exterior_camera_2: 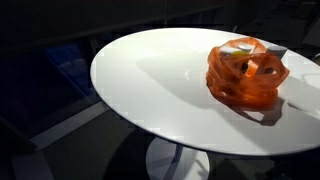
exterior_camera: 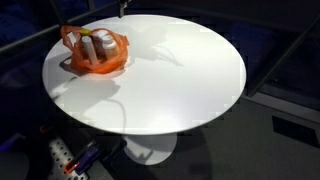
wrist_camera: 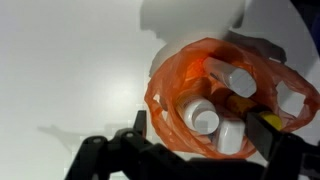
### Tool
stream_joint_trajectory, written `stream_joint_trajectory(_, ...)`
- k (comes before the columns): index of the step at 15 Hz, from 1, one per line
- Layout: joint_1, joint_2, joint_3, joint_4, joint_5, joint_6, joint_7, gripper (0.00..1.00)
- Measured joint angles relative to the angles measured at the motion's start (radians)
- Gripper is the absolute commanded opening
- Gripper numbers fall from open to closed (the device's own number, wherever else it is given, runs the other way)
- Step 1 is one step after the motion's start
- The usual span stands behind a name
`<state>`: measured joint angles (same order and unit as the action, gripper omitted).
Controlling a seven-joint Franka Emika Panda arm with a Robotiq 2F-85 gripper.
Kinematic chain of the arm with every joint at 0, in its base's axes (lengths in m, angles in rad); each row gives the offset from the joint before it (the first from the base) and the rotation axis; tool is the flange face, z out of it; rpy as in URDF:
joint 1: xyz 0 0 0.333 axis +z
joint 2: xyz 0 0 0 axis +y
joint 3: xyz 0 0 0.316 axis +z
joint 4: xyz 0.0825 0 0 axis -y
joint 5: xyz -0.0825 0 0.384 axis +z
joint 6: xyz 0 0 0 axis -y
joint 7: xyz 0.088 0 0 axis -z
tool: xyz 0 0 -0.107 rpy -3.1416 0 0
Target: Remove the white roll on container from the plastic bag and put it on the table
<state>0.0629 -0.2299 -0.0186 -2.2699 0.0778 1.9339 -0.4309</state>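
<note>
You look down at a slant on the round white desk (exterior_camera: 180,85) (exterior_camera_2: 150,80) in both exterior views, each standing off on a different side. Your wrist view looks straight down, close over the orange plastic bag (wrist_camera: 175,75), which all three views share.

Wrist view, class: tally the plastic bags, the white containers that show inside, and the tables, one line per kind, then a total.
Orange plastic bag: 1
White containers showing in the bag: 3
White table: 1
Total: 5

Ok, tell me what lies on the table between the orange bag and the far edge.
Nothing: bare white tabletop runs from the plastic bag to that edge, in both exterior views.
</note>
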Motion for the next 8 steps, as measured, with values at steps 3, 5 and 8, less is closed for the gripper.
stream_joint_trajectory(3,0.024,0.002,0.032,-0.019,-0.037,0.002,-0.002,1.0)
stream_joint_trajectory(5,0.04,0.0,0.05,-0.036,-0.062,0.005,-0.007,1.0)
stream_joint_trajectory(8,0.064,-0.007,0.072,-0.071,-0.103,0.02,-0.016,1.0)
